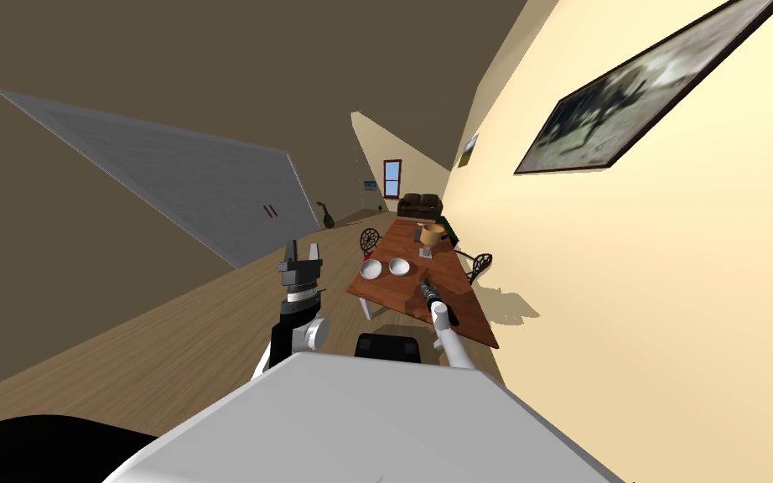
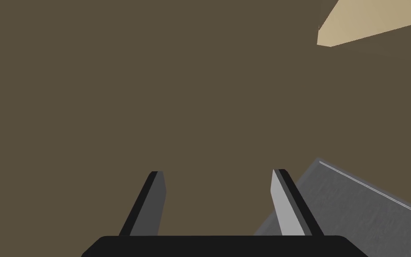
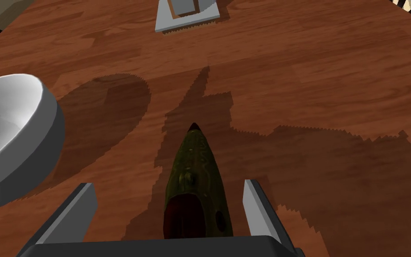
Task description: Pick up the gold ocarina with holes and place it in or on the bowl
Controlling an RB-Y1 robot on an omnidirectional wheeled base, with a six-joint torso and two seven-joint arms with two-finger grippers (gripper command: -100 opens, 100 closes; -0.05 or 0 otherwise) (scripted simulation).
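Observation:
The ocarina [image 3: 198, 178] is olive-gold, long and pointed, with dark holes, and lies on the reddish wooden table [image 3: 316, 89]. My right gripper [image 3: 170, 183] is open and low over the table, one finger on each side of the ocarina's wide end, neither touching it. A white bowl [image 3: 13, 134] stands on the table just beside that hand. The head view has the right gripper [image 1: 427, 289] near the closer of two white bowls [image 1: 399, 267], with the other bowl [image 1: 370, 269] beside it. My left gripper [image 1: 302, 251] is raised off the table's side, open and empty [image 2: 218, 173].
The flat grey base of a table lamp stands further along the table. The lamp's brown round shade is above the base. Dark chairs [image 1: 369, 241] [image 1: 480, 265] flank the table, and a cream wall [image 1: 628, 293] runs close along its right side.

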